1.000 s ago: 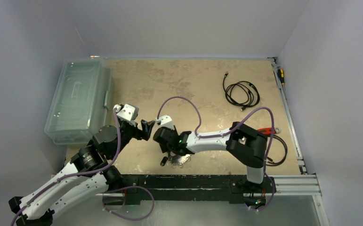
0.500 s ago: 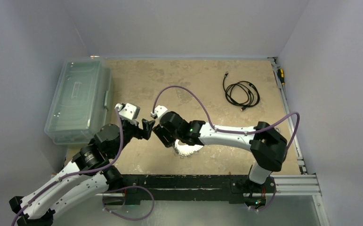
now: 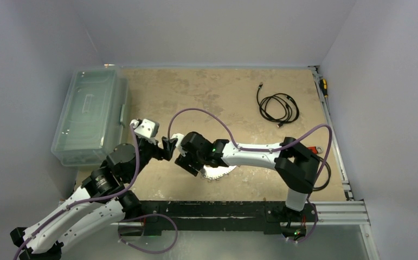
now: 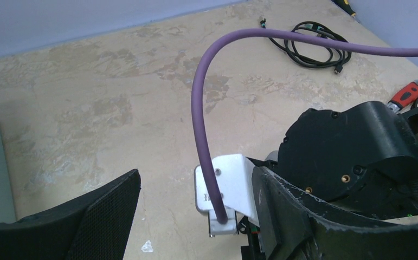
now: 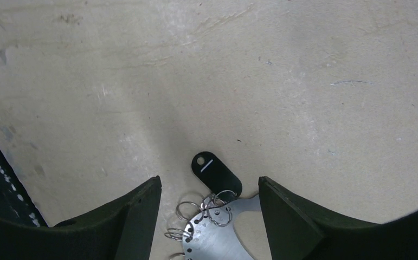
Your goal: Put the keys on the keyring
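keyring (image 5: 213, 242) lies flat on the tan table (image 3: 195, 92) near its front edge, a silvery crescent plate with holes along its rim and a cluster of small wire rings (image 5: 189, 209) at its tip. the black-headed key (image 5: 216, 172) rests on the table just beyond that tip, tilted, its nearer end touching the rings (whether it is threaded on one i cannot tell). the right gripper (image 5: 209, 216) hangs directly over the plate's tip with its two fingers spread wide, one on each side of the rings and key, pinching nothing. from above, the right arm reaches leftward across the front of the table and covers much of the keyring, so only the scalloped edge shows below its wrist. the left gripper (image 4: 195, 216) sits just beside the right arm's wrist, fingers spread apart and empty, looking at the right arm's white bracket and purple cable. a red-handled wrench (image 4: 407, 93) lies at the right side, partly behind the right arm. a coiled black cable (image 3: 278, 108) sits well apart at the far right, and a clear plastic bin (image 3: 90, 116) stands on the far left.
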Controlling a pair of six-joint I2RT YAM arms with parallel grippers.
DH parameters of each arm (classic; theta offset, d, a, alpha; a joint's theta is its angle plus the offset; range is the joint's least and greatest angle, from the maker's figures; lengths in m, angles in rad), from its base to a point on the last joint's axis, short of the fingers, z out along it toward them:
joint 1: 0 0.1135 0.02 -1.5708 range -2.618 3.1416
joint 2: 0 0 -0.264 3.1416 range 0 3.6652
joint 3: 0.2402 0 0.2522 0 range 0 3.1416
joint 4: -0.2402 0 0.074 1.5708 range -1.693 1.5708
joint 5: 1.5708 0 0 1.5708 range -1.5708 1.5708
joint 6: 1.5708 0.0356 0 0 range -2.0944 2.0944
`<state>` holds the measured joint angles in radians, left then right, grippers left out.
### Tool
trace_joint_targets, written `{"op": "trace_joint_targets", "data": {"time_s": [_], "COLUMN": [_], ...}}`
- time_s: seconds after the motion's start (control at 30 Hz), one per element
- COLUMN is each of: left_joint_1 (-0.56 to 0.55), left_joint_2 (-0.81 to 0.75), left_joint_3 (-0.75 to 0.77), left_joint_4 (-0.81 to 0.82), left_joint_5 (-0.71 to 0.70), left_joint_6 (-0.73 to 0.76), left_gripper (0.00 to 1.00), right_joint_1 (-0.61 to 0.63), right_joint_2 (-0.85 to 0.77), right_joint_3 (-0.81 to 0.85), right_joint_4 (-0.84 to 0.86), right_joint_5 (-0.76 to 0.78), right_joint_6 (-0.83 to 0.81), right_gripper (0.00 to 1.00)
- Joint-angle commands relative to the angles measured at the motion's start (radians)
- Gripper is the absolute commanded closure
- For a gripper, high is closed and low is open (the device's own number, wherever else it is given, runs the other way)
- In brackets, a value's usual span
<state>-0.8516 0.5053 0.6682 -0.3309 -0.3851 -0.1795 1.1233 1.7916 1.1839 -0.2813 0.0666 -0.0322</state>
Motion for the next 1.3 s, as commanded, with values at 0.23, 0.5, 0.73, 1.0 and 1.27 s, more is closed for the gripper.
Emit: {"op": "trace_joint_targets", "data": {"time_s": [0.23,0.5,0.73,1.0,1.27], "left_joint_1": [0.004,0.005,0.007,0.013,0.016], "left_joint_2": [-0.027,-0.028,-0.025,-0.025,-0.027], "left_joint_3": [0.021,0.019,0.019,0.021,0.02], "left_joint_4": [0.019,0.02,0.022,0.021,0.024], "left_joint_5": [-0.008,-0.009,-0.012,-0.011,-0.005], "left_joint_6": [0.013,0.014,0.016,0.015,0.016], "left_gripper": [0.26,0.26,0.26,0.26,0.26], "right_joint_1": [-0.048,-0.096,-0.106,-0.12,-0.122], "right_joint_2": [0.176,0.202,0.145,0.209,0.308], "right_joint_3": [0.096,0.098,0.09,0.12,0.118], "right_joint_4": [-0.11,-0.167,-0.126,-0.199,-0.207], "right_joint_5": [-0.081,-0.098,-0.083,-0.161,-0.168], "right_joint_6": [-0.187,-0.198,-0.167,-0.186,-0.171], "right_gripper": [0.39,0.62,0.47,0.43,0.76]}}
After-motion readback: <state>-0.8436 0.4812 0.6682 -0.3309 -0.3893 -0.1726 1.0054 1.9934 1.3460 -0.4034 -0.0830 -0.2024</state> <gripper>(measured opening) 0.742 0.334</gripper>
